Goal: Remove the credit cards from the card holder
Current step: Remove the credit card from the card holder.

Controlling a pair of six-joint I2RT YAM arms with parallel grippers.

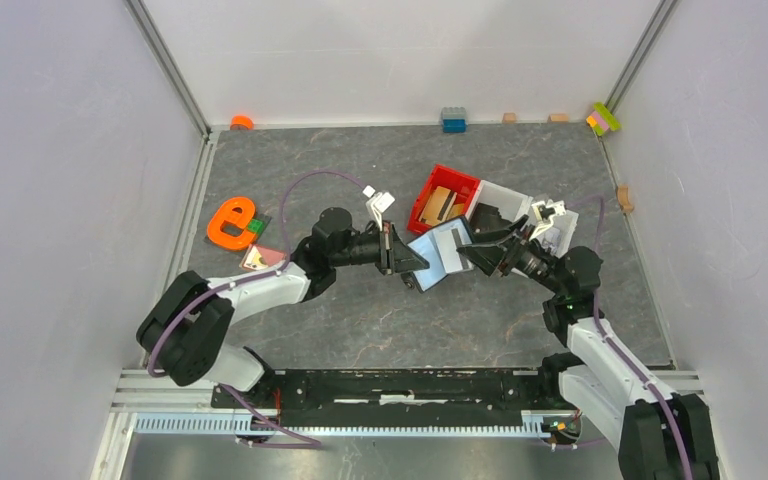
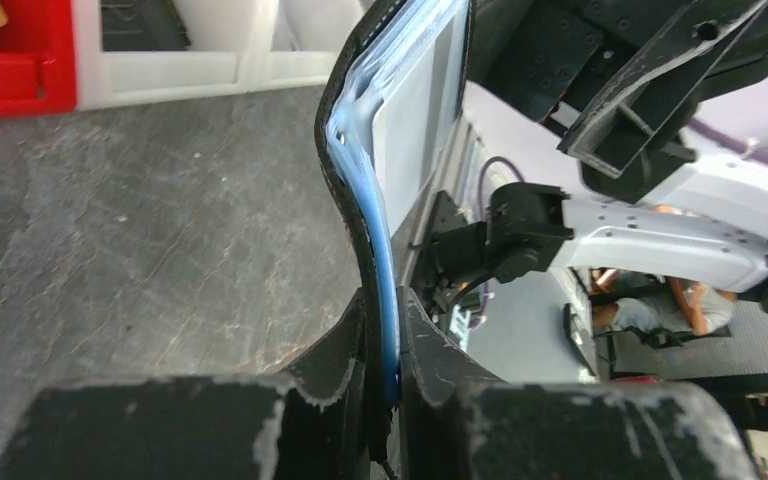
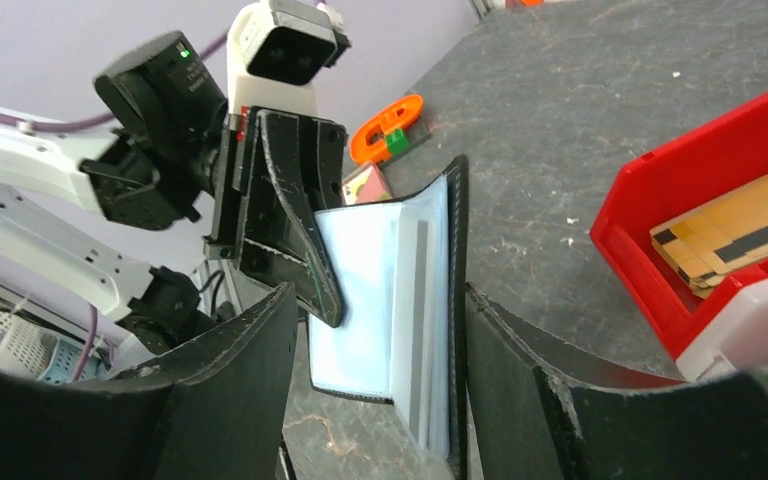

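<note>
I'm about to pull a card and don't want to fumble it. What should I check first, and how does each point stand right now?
1. Left hand grips the card holder: ok. It is shut on one edge and the holder stands open.
2. Right hand is ready to grasp: ok. Its fingers are spread, one on each side of the holder's free flap.
3. A card is reachable: ok. The striped card shows in the clear pocket.
4. Right fingers line up on the card's edge and not the flap: cannot tell.
5. There is room to set the card down: ok. There is bare table near the pinkish card.
</note>
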